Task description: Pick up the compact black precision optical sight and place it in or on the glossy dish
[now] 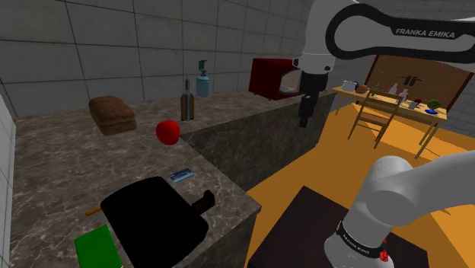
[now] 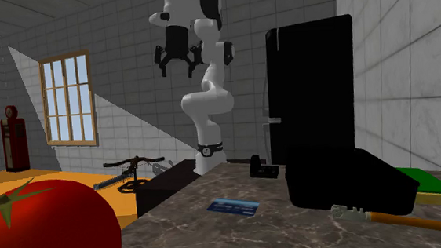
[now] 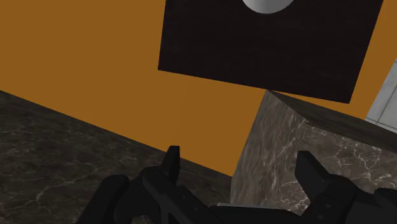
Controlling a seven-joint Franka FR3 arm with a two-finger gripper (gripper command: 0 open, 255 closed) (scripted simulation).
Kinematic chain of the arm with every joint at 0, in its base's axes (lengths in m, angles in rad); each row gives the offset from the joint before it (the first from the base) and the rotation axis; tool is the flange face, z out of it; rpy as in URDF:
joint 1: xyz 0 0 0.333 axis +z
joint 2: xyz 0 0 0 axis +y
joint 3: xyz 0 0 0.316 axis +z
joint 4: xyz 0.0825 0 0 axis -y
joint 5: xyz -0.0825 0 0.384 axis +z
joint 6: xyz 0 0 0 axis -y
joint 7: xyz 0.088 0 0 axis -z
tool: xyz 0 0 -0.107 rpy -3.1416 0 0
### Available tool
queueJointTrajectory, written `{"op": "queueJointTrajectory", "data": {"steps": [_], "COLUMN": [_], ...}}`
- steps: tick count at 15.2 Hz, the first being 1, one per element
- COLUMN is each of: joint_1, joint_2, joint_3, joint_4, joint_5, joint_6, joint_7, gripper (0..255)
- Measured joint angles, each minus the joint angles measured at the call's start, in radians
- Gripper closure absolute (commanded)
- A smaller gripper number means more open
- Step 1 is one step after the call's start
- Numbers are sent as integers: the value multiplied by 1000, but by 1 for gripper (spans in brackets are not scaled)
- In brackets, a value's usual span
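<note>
Shoulder view: the black optical sight (image 1: 202,201) sits on the marble table (image 1: 53,167) near its front edge, just beside the glossy black dish (image 1: 152,221). The claw (image 1: 304,116) hangs beyond the table, over the orange floor (image 1: 342,167).

Second exterior view: the claw is spread and empty, high above table level and well apart from the sight.

Wrist view: the spread claw overlooks the table's corner.

A good approach would centre the claw over the sight first, then descend straight down with the fingers straddling its body.
</note>
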Motion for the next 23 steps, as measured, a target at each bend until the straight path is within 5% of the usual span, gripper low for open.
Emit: {"op": "queueJointTrajectory", "data": {"steps": [8, 23], "joint_1": [31, 66], "joint_2": [48, 430], "joint_3": [95, 342], "joint_4": [-95, -105], "joint_5": [92, 203], "joint_6": [158, 618], "joint_7": [134, 455], "gripper": [0, 0]}}
